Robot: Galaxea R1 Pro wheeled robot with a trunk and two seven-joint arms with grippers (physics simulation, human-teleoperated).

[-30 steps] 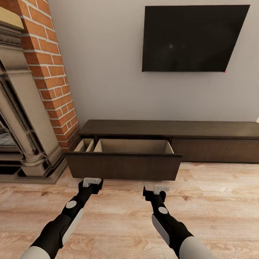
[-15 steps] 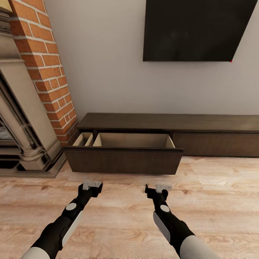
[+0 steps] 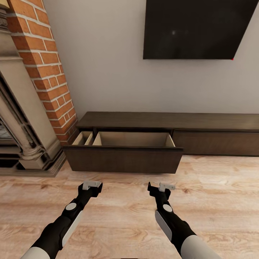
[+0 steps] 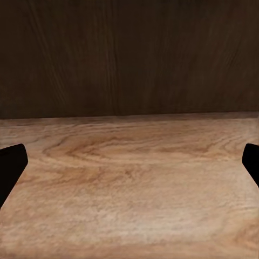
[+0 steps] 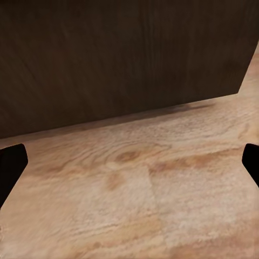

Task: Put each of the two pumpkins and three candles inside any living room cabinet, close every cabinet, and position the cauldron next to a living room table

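Observation:
The long dark-brown cabinet [image 3: 201,121] stands against the wall under the TV. Its left drawer is pulled out, with the drawer front [image 3: 122,160] facing me. The part of the pale beige inside [image 3: 133,138] that I can see holds nothing. My left gripper [image 3: 91,185] and right gripper [image 3: 164,186] hover low over the floor a short way in front of that drawer, both open and empty. Each wrist view looks at the dark drawer front [image 4: 129,54] [image 5: 118,59] across floor planks. The pumpkins, candles, cauldron and table are out of view.
A brick column [image 3: 45,68] and a stone fireplace surround [image 3: 21,122] stand at the left, close to the drawer's left end. A black TV [image 3: 198,28] hangs on the wall above. The cabinet's right front [image 3: 216,143] is shut. Light wood floor [image 3: 216,201] stretches to the right.
The drawer front now sits farther from both grippers, which were almost against it a second ago. The whole view has shifted, tilting slightly down. The right gripper has turned slightly rightward.

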